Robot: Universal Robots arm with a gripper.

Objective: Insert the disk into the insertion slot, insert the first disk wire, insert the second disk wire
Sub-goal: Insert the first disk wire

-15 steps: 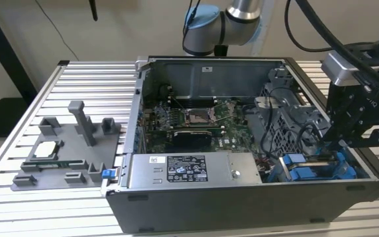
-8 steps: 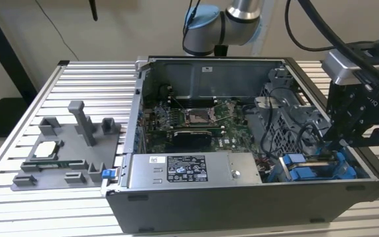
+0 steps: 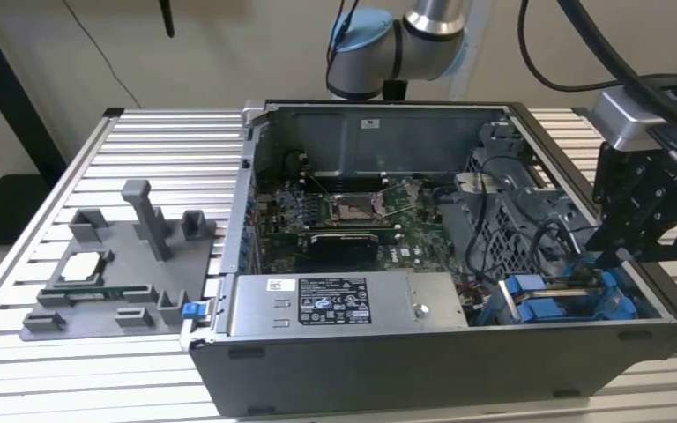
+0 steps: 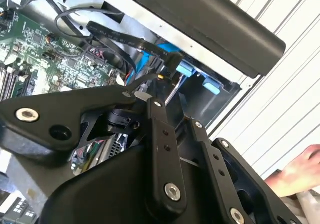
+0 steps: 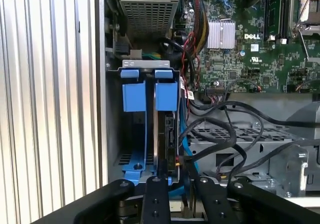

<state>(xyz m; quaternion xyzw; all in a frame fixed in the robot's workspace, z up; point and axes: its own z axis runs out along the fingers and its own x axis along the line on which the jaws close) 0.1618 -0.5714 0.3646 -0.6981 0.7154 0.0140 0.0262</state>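
The ribbed metal surface [image 3: 162, 141] carries an open computer case [image 3: 433, 370]. In the case's near corner, at the exterior view's right, sits the insertion slot [image 5: 112, 134], a grey bay with two blue carriers [image 5: 134, 97]. The disk [image 5: 169, 129] stands on edge inside it, behind one carrier, so the first step looks done. The end effector [image 3: 633, 233] hangs just over that bay's open end; I cannot tell whether it is wide or narrow, but it is holding nothing. A black wire [image 4: 120, 37] runs to a plug close beside the disk's end, so the wire steps seem to be in hand. Seating a plug would call for squaring it to the port and pushing straight in, clear of the loose cables around it
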